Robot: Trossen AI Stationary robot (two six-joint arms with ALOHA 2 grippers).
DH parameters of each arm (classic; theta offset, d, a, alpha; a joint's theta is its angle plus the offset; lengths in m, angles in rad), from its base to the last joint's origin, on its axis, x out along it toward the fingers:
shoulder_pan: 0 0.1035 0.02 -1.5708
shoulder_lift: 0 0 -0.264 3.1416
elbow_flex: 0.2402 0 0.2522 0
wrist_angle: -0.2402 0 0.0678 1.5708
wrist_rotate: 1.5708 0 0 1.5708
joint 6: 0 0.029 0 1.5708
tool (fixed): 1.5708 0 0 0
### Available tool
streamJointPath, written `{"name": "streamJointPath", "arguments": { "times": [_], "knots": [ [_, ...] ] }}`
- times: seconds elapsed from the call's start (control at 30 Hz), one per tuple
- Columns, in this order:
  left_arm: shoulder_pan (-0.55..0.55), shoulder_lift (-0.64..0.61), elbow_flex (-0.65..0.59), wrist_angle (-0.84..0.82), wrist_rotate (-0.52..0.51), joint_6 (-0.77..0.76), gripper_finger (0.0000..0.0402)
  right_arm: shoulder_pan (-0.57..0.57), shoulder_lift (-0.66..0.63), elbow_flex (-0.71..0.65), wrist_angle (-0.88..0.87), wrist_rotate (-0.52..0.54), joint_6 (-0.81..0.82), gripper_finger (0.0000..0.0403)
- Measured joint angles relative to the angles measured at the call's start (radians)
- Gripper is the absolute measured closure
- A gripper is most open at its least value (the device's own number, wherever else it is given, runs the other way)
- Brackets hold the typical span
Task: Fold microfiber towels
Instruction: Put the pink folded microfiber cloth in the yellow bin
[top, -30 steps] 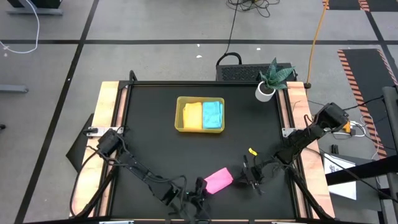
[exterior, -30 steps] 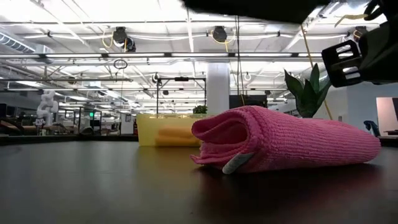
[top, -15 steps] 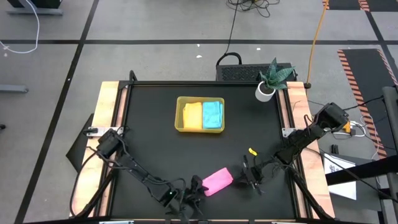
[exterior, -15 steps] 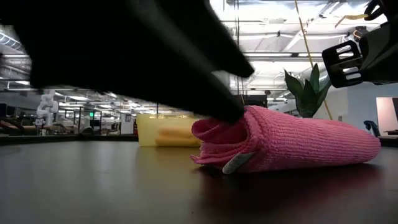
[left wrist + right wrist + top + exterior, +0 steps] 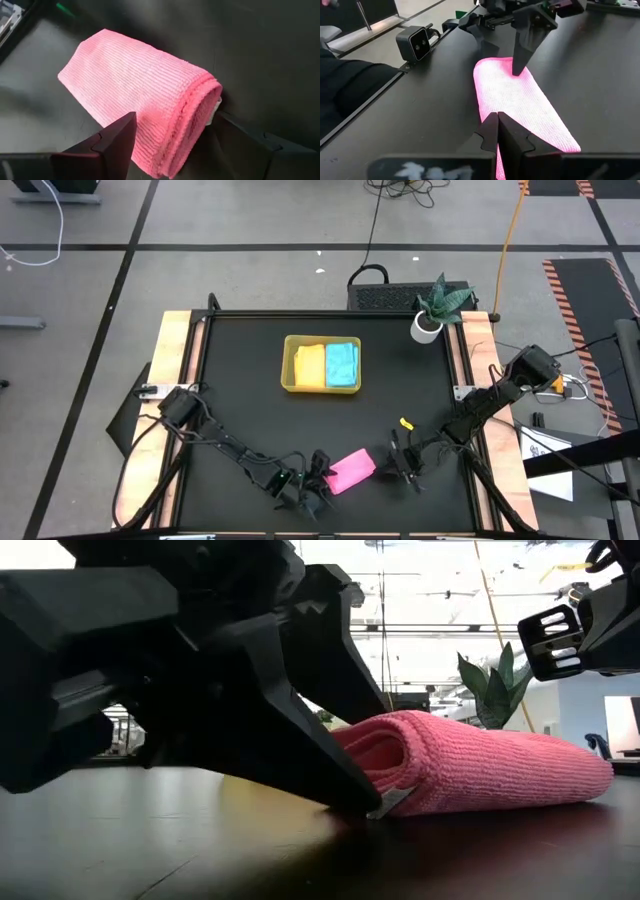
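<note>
A grey tiled floor (image 5: 250, 220) crossed by dark lines is seen around the black table (image 5: 250, 410). A potted plant (image 5: 437, 308) is set at one corner. Cables (image 5: 510, 230) are trailed across the floor.

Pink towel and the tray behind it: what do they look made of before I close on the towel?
The pink towel looks like soft ribbed microfiber: matte, with fine knit rows, and folded over with a rounded, plump edge. The tray looks like thin rigid plastic, yellow-green and smooth-walled, though its finish is hard to judge from above.
</note>
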Motion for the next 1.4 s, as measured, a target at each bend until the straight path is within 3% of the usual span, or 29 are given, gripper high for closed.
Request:
{"name": "streamJointPath", "arguments": {
  "times": [0.43,1.1,1.4],
  "knots": [
    [0.029,0.053,0.003,0.071,0.034,0.021,0.014,0.0,0.0,0.0,-0.001,-0.001,0.0,0.0403],
    [0.036,0.056,0.0,0.111,0.053,-0.245,0.0383,0.0,0.0,0.0,-0.005,-0.001,0.0,0.0403],
    [0.034,0.042,-0.002,0.121,0.049,-0.34,0.0393,0.0,0.0,0.0,0.002,0.0,0.0,0.0403]
  ]
}}
